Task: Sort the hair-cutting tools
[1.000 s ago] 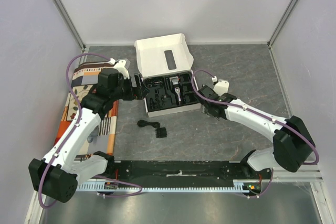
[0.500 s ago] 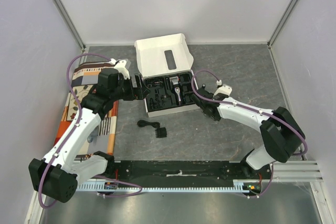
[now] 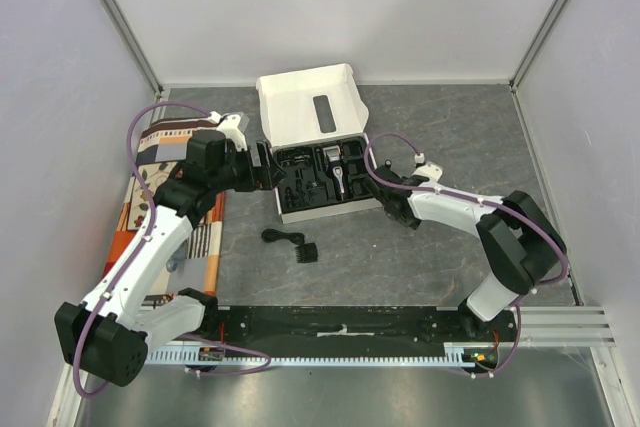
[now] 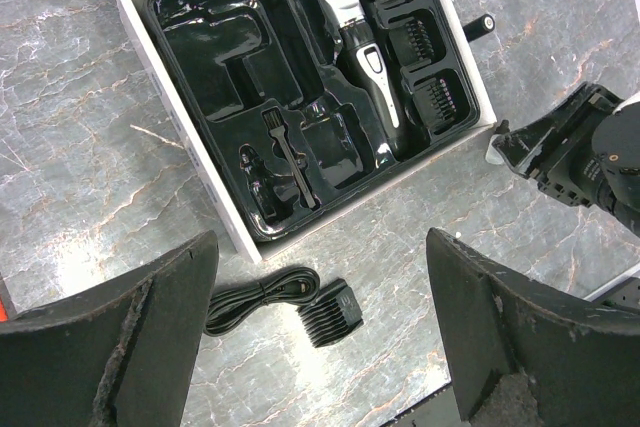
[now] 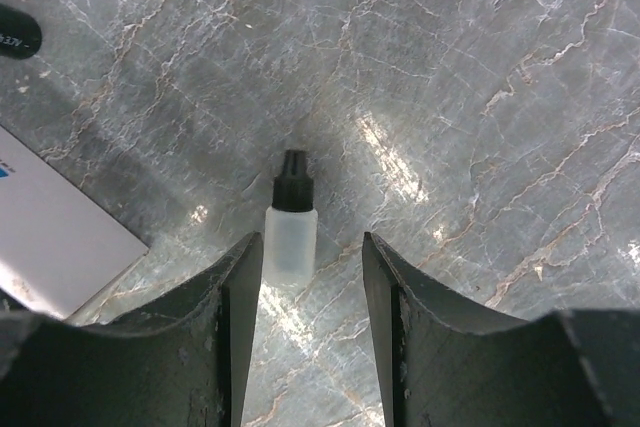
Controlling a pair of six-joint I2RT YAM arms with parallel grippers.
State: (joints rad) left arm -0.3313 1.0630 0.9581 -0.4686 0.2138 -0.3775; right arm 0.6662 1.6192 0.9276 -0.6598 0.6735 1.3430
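Observation:
The black clipper (image 4: pixel 358 39) with silver blade head lies in the black moulded tray (image 4: pixel 215 42) of the white box (image 3: pixel 330 212). Three comb guards and a small brush sit in tray slots. The coiled black cable (image 4: pixel 258 296) and a small black comb guard (image 4: pixel 330 313) lie on the table in front of the box, also in the top view (image 3: pixel 306 252). My left gripper (image 4: pixel 320 247) is open and empty above them. My right gripper (image 5: pixel 310 247) is open, low over the table, with a tiny translucent bottle (image 5: pixel 290 232) with a black cap lying between its fingers, nearer the left one. A second dark bottle (image 5: pixel 14 33) lies beyond.
The box's white lid (image 3: pixel 310 107) stands open at the back. A patterned cloth (image 3: pixel 150 182) lies along the left side under my left arm. The box's corner (image 5: pixel 50 237) is just left of my right gripper. Grey walls close in the sides and back.
My right arm's elbow has swung left and back while its gripper stayed by the box's right corner. My left arm has not moved.

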